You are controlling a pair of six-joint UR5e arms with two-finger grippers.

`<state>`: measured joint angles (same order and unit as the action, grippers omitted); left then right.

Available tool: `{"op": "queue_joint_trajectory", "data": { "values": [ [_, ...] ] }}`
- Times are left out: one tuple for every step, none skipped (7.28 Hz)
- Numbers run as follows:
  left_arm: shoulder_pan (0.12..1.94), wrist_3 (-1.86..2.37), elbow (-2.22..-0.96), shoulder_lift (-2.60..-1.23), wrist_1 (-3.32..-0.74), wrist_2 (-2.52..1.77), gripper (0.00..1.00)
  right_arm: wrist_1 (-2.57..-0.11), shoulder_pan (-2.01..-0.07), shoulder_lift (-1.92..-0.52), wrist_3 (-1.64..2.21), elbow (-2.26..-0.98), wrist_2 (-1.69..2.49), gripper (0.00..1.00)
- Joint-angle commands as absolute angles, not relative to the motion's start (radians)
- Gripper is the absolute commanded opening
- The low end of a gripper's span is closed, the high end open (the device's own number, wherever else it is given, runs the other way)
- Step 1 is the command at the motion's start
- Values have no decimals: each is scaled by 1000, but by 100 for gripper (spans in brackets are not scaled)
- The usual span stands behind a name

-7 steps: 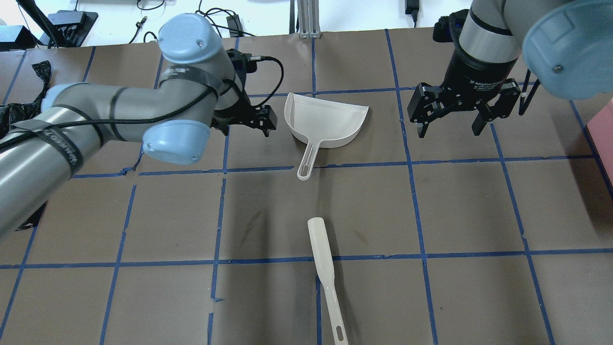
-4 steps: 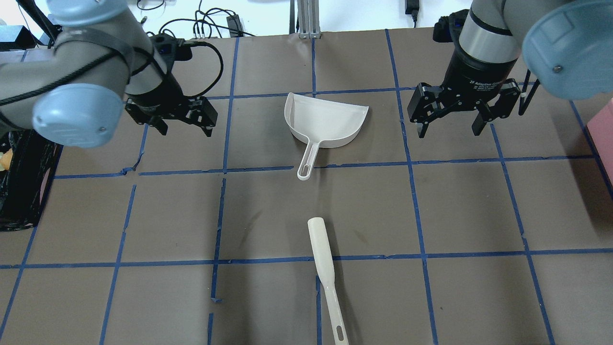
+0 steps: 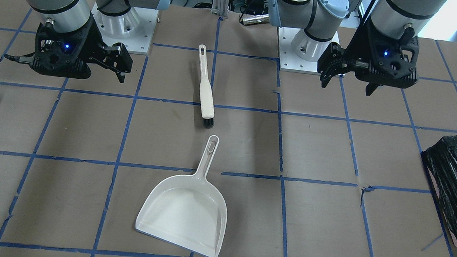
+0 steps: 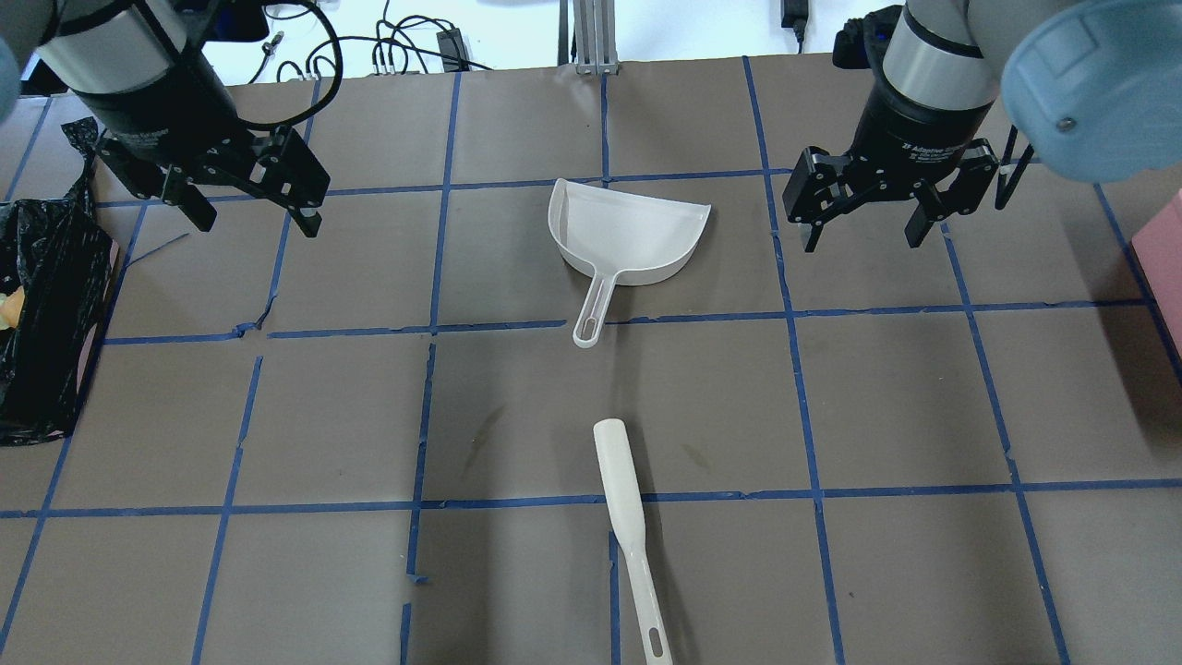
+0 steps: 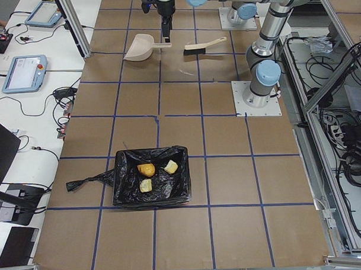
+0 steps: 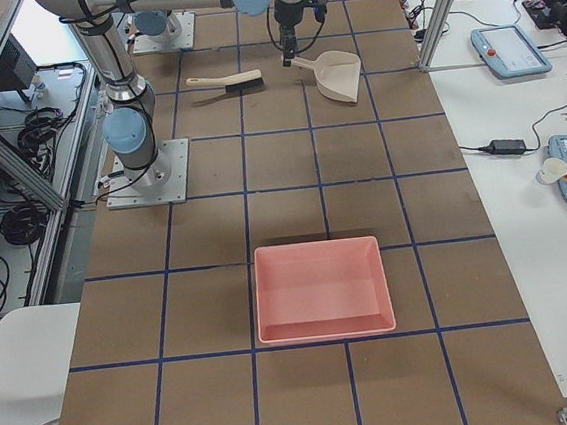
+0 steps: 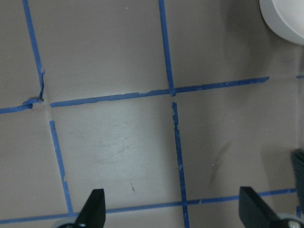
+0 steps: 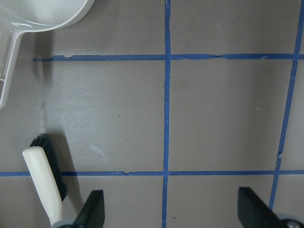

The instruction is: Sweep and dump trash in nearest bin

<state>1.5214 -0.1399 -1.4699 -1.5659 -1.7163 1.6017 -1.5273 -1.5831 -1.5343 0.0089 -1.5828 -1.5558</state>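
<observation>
The trash, one tan-brown lump [image 5: 146,170] and two pale chunks [image 5: 170,167], lies inside the black-bagged bin [image 5: 126,193]. The bin also shows at the left edge of the overhead view [image 4: 46,277]. The white dustpan [image 4: 633,231] lies empty on the table, handle toward me. The white brush [image 4: 623,499] lies nearer me, apart from the pan. My left gripper [image 4: 259,224] is open and empty above the table between bin and dustpan. My right gripper [image 4: 862,240] is open and empty to the right of the dustpan.
A pink tray without a bag [image 6: 321,289] sits at the table's right end, its edge showing in the overhead view [image 4: 1163,249]. Brown paper with blue tape grid lines [image 4: 517,323] covers the table. Cables lie beyond the far edge [image 4: 406,42].
My left arm has swung left, away from the dustpan's side toward the bin's end of the table, its gripper still open. The right gripper, dustpan and brush have stayed put.
</observation>
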Motion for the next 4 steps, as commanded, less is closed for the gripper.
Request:
{"op": "queue_joint_trajectory", "data": {
  "values": [
    [1546,-71,-1451,-1563,-1741,1597,100,-1529,-1583,-1534,15,-1583,-1552,100],
    [1549,-71,-1453,-1565,-1741,1598,100,-1531,-1583,-1534,15,-1583,-1549,100],
    [1552,-71,-1451,-1563,-1741,1600,100,-1531,-1585,-1534,15,-1586,-1548,100],
    [1552,-71,-1451,-1565,-1740,1600,100,-1531,-1585,-1531,15,-1585,-1548,100]
  ]
}}
